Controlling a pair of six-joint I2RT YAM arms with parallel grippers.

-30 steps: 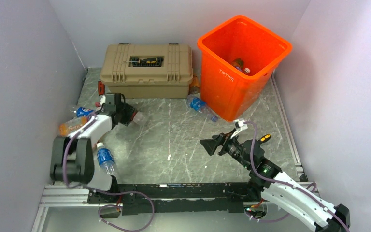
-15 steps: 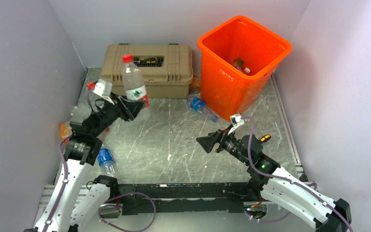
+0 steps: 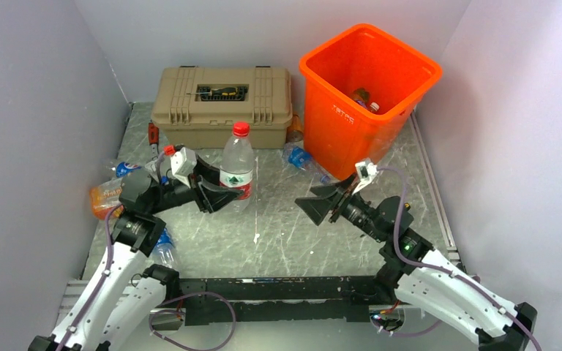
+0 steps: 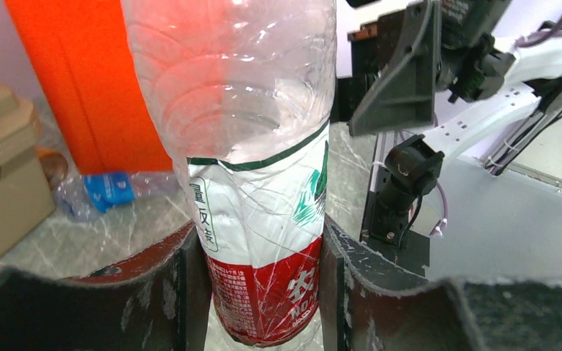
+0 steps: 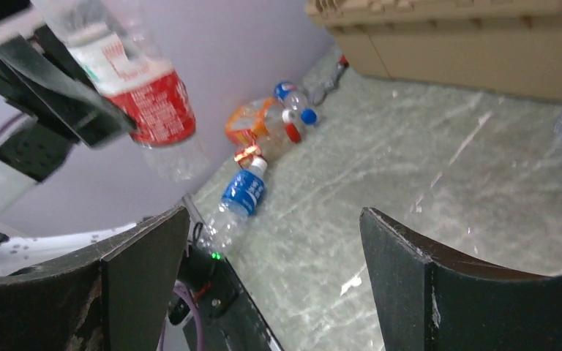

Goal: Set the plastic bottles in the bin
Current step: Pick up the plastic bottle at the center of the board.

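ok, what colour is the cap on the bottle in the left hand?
Red cap on the bottle in the left hand; clearest in the top external view.

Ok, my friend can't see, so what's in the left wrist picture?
The left gripper holds a clear bottle with a red and white label upright, filling the middle. Behind it are the orange bin, a crushed blue-label bottle on the table and the right arm.

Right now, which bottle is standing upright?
The red-capped bottle with the white and red label, gripped near its base by the left hand, cap up. The blue-labelled bottle by the bin lies on its side.
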